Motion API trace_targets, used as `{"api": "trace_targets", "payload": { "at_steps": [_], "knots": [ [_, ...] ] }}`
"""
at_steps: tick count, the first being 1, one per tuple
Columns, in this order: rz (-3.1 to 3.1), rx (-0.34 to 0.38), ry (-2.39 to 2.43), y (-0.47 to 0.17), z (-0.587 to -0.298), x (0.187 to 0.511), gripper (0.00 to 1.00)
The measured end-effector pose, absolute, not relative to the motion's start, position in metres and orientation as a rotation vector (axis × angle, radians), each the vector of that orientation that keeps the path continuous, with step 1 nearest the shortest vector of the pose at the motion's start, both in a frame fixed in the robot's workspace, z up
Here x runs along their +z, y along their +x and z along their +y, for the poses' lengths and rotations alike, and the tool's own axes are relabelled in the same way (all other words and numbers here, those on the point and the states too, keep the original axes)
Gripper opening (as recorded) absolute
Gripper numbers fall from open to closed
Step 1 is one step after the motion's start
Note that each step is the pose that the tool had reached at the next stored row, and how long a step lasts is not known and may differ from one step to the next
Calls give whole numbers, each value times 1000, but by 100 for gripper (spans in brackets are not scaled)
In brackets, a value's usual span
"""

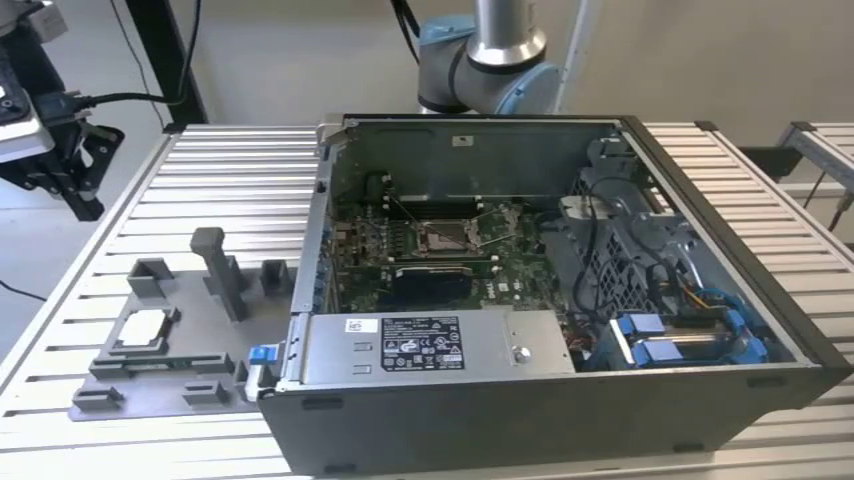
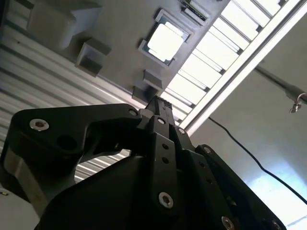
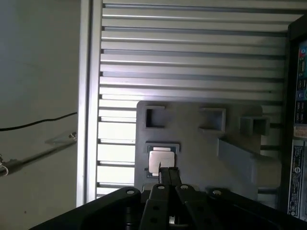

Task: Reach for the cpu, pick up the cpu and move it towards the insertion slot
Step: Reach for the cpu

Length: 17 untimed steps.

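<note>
Your gripper (image 3: 168, 173), tips pressed together on nothing, hangs clear of the cpu (image 3: 161, 160) in its grey fixture (image 3: 192, 139); you are holding still, so grasping probably needs spreading first.

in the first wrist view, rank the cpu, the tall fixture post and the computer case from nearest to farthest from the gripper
From the gripper:
1. cpu, seated in the grey fixture, right at the gripper's tip.
2. tall fixture post, on the same fixture, further across it.
3. computer case, beyond the fixture's edge.
</note>
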<state>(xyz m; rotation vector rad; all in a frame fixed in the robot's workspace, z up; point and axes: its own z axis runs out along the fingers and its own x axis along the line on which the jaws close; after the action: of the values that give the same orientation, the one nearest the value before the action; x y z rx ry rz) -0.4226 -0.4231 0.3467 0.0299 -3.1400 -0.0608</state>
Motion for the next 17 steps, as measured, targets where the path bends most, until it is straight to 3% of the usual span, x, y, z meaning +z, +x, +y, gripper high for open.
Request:
{"api": "trace_targets", "payload": {
  "at_steps": [11,12,17],
  "knots": [
    [-3140,-62,30,-423,-423,347,0],
    [-3140,-63,30,-423,-423,347,100],
    [-3140,-64,30,-423,-423,347,100]
  ]
}}
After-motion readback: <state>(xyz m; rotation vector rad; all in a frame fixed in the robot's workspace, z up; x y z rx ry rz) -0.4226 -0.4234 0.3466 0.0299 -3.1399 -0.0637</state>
